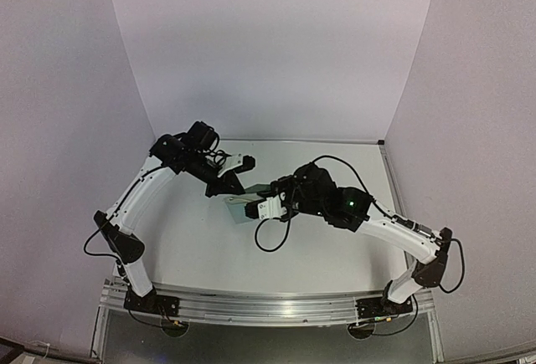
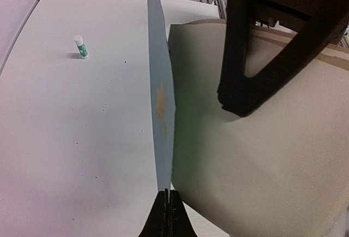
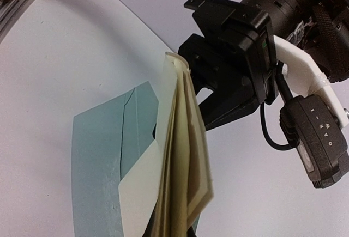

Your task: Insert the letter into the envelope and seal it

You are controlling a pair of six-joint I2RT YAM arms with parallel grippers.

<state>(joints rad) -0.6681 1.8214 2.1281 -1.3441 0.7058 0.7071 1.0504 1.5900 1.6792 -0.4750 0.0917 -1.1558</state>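
**Both grippers clamped on paper at mid-bench**

We see the two grippers meeting over the middle of the bench [image 2: 65, 139], well back from its near edge and clear of both side edges.

The left gripper [image 2: 168, 218] has its jaws pressed tight together on a thin teal sheet of the envelope [image 3: 95, 160]. From the left wrist view that sheet stands on edge, rising straight up from the fingertips, with a yellowish smear partway along it. From the right wrist view the rest of the envelope is held up off the bench, a wide teal rectangle with a dark crease line running down it.

The right gripper [image 2: 239, 103] is clenched on the letter [image 2: 262, 166]. One black finger lies across the cream face, and the sheet's brown border band shows near its upper edge. In the right wrist view the letter looks folded or curled into several layers, held up off the bench and leaning over the envelope. Its lower part overlaps the teal paper. We cannot tell whether any of the letter has gone inside the envelope.

In the left wrist view the letter sits just beside the upright teal sheet, close against it.

A small glue stick [image 2: 80, 46], white with a green label, stands upright on the bench towards one corner, well apart from the paper.
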